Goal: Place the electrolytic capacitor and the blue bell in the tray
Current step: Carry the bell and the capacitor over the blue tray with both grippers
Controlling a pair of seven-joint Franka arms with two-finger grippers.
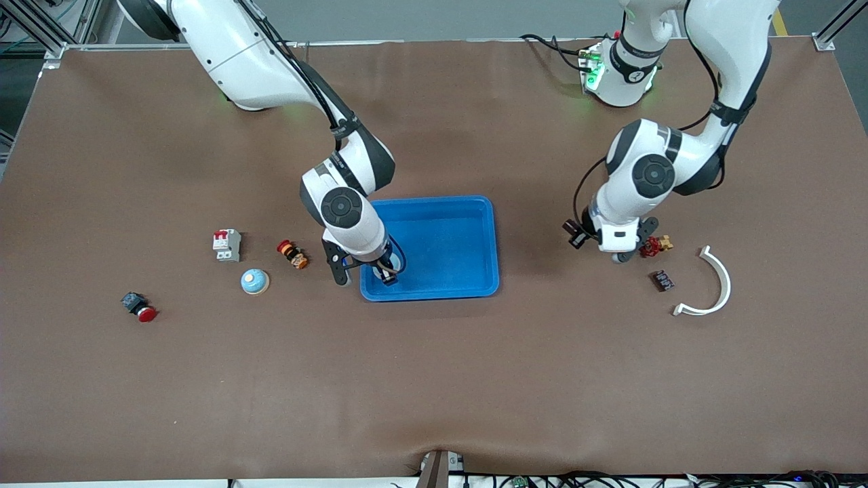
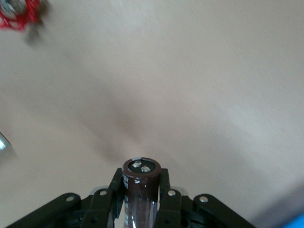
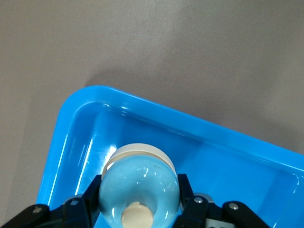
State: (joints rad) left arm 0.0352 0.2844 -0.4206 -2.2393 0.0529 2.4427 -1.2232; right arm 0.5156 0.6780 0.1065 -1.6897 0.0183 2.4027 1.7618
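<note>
Right gripper point(image 3: 137, 209) is over the corner of the blue tray point(image 1: 475, 207) toward the right arm's end, jaws clamped on a blue bell point(image 3: 138, 187), dome held between the fingers, just above the tray floor. A second blue bell point(image 1: 255, 281) sits on the counter point(image 1: 434, 379) near that gripper, outside the tray.

Left gripper point(image 2: 141, 199) hangs over bare counter at the left arm's end, well apart from the tray, jaws closed on the electrolytic capacitor point(image 2: 141, 183), the brown can upright between the fingers with its terminals showing.

Risks: the bell's dome is smooth and rounded, so it could squirt out of the jaws or roll when let go near the rim. The capacitor could twist in the grip during the carry. Both arms heading for the tray could collide.
</note>
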